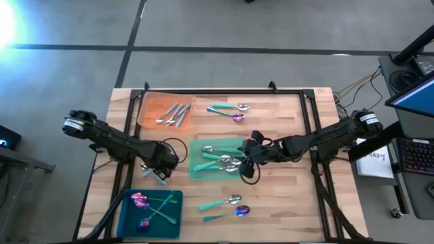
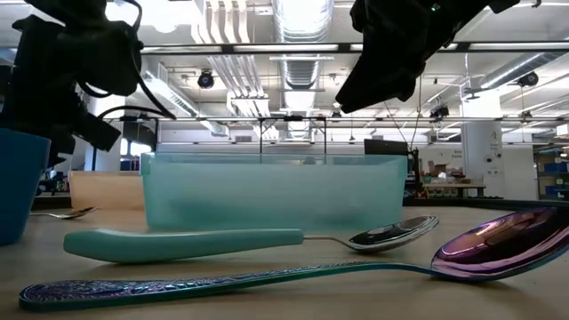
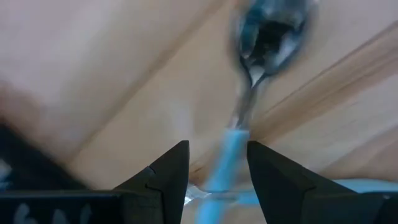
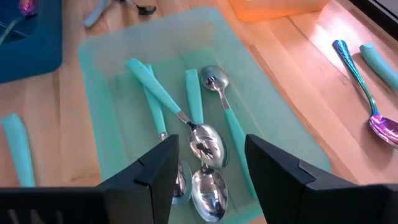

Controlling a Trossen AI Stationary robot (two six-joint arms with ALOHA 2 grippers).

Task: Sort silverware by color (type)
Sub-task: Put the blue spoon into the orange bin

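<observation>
My left gripper [image 1: 154,171] [image 3: 217,146] points down, open, over loose silverware on the wood between the green tray [image 1: 203,144] and the blue tray [image 1: 129,220]. A silver-headed spoon's teal handle [image 3: 222,169] runs between its fingers, apparently untouched; the bowl [image 3: 273,31] lies on the table beyond. My right gripper [image 1: 245,163] [image 4: 211,142] hangs open and slanted above the green tray [image 4: 280,134], which holds several teal-handled silver spoons [image 4: 205,143]. The orange tray [image 1: 150,103] holds silver-headed pieces [image 1: 173,114] with light blue-grey handles; the blue tray holds purple-headed spoons [image 1: 141,200].
Loose spoons lie on the table: a silver-headed [image 1: 229,107] and a purple-headed one [image 1: 237,116] at the far middle, another such pair [image 1: 220,202] [image 1: 229,214] near the front edge, close to the low camera [image 2: 222,242] [image 2: 498,244]. A second teal handle [image 3: 367,185] lies by my left gripper.
</observation>
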